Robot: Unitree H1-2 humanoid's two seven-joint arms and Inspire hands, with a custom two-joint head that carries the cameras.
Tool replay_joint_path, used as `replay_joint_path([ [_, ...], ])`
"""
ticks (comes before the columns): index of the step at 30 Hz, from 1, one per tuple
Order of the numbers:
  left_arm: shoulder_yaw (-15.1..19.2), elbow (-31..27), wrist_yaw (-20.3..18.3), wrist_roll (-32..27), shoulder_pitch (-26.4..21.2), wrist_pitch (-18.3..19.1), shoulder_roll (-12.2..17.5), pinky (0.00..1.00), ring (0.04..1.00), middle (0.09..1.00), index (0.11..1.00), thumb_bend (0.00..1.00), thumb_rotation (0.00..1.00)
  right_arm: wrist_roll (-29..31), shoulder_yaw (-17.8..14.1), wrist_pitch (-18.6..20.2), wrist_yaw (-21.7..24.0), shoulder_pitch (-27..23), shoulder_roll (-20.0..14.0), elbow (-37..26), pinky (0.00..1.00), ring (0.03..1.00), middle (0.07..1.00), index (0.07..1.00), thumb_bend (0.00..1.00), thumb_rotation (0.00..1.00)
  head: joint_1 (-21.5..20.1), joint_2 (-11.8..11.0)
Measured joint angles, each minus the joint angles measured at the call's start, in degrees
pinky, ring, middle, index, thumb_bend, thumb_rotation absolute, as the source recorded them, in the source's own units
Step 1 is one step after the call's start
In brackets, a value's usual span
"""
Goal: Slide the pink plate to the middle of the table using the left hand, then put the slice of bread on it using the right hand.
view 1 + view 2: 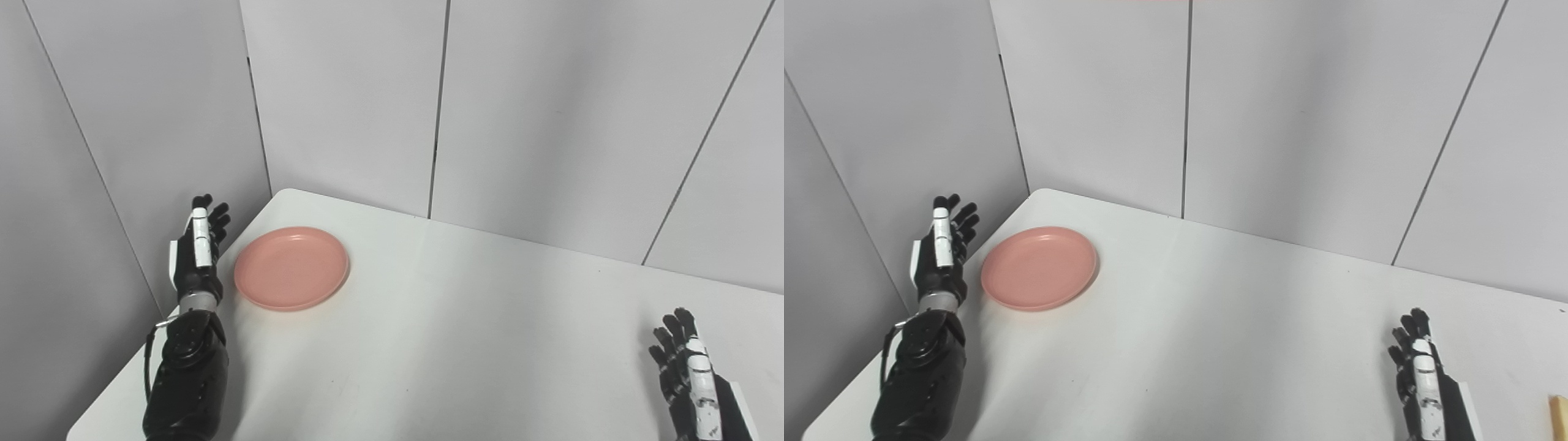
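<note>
The pink plate [291, 267] lies flat near the far left corner of the white table [465, 318]. My left hand [199, 251] stands edge-on just left of the plate, fingers straight and apart, open, a small gap from the rim. My right hand [695, 380] hovers low at the right front, fingers spread, open and holding nothing. A sliver of the bread slice [1559, 416] shows at the right edge of the right eye view, to the right of my right hand [1424, 380].
Grey wall panels [343, 98] close in behind the table and along its left side, close to my left forearm [187, 380]. The table's rounded left edge runs beside that arm.
</note>
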Motion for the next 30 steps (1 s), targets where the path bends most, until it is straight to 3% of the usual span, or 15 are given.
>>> replay_joint_path([
  [14, -1.9, 5.3, -1.3, 0.3, -0.7, 0.2, 1.4, 0.97, 0.913, 0.862, 0.893, 0.67, 1.0, 0.6, 0.0, 0.0, 0.0, 0.0, 0.0, 0.0, 1.0, 1.0, 1.0, 1.0, 0.58, 0.94, 0.1, 0.1],
  [25, -2.1, 6.0, -1.2, 1.3, -1.1, 0.0, 1.5, 0.98, 0.917, 0.857, 0.896, 0.68, 1.0, 0.6, 0.0, 0.0, 0.0, 0.0, -0.1, 0.0, 1.0, 1.0, 1.0, 1.0, 0.57, 0.95, 0.1, 0.1],
  [30, -2.0, 6.1, -1.3, 1.3, -1.2, 0.0, 1.5, 0.94, 0.909, 0.856, 0.891, 0.69, 1.0, 0.6, 0.0, 0.0, 0.0, 0.0, -0.1, 0.0, 1.0, 1.0, 1.0, 1.0, 0.57, 0.95, 0.1, 0.2],
])
